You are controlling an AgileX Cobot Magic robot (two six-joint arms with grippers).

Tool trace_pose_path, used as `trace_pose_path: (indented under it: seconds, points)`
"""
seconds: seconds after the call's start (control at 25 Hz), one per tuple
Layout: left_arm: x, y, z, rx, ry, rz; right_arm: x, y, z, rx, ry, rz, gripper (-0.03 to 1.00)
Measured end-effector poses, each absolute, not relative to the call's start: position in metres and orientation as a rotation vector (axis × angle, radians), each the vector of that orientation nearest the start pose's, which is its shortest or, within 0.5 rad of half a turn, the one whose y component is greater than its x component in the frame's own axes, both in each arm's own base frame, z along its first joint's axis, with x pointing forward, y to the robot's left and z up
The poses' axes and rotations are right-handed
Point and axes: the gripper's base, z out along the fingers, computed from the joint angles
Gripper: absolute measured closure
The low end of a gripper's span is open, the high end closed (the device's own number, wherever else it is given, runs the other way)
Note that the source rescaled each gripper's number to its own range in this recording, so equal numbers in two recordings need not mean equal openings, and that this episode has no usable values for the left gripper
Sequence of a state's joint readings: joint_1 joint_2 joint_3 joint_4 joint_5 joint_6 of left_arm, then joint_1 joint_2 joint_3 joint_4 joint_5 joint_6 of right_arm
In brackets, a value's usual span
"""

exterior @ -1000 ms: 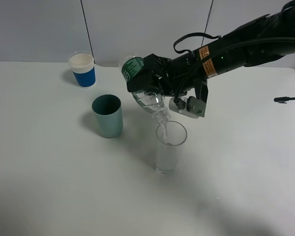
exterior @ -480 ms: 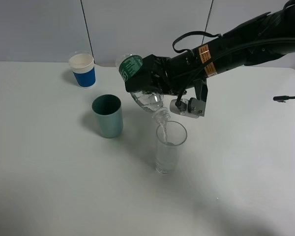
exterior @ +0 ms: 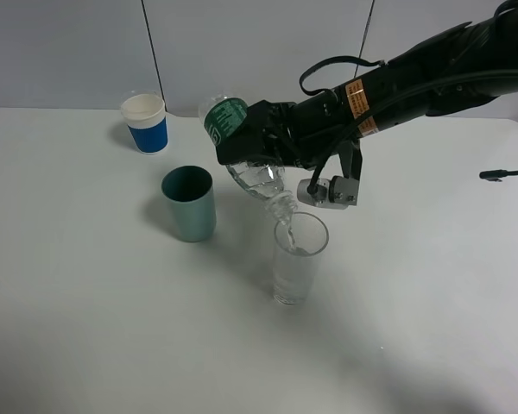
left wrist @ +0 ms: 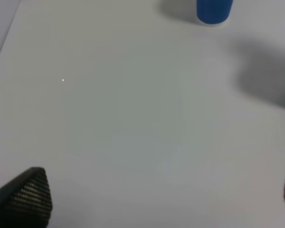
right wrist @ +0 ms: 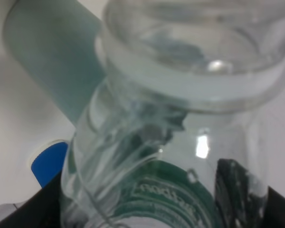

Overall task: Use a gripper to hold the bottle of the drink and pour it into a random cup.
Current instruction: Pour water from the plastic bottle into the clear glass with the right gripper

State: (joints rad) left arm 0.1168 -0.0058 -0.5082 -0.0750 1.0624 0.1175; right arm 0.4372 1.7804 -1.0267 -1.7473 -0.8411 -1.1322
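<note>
Bottle (exterior: 227,118) clamped in tool (exterior: 252,148), tipped over cup (exterior: 295,259)

A: Up high, off the arms, looking down over the whole table (exterior: 86,345) toward the back wall (exterior: 69,52).
B: Left wrist: close over bare tabletop, blue-and-white paper cup (left wrist: 213,9) at frame edge, shared with the high view.
A: Right wrist: pressed against the bottle (right wrist: 133,142), teal cup (right wrist: 47,52) behind, both shared too.

Teal cup (exterior: 188,203) and blue-and-white paper cup (exterior: 146,122) stand apart on the white table (exterior: 86,328)
</note>
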Motion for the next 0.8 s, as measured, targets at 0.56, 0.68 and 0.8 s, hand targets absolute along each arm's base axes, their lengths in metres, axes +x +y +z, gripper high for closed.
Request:
trace_pose_path:
  seconds: [0.56, 0.68, 0.8]
  points:
    - [-0.0062, -0.0067, 0.2795, 0.005, 2.03, 0.058, 0.288, 0.2071, 0.206, -2.056, -0.67, -0.516, 0.94]
    - [-0.0062, -0.0067, 0.2795, 0.005, 2.03, 0.058, 0.288, 0.2072, 0.2061, -2.055, -0.672, -0.518, 0.94]
    - [-0.0062, -0.0067, 0.2795, 0.005, 2.03, 0.058, 0.288, 0.2072, 0.2061, -2.052, -0.687, -0.526, 0.94]
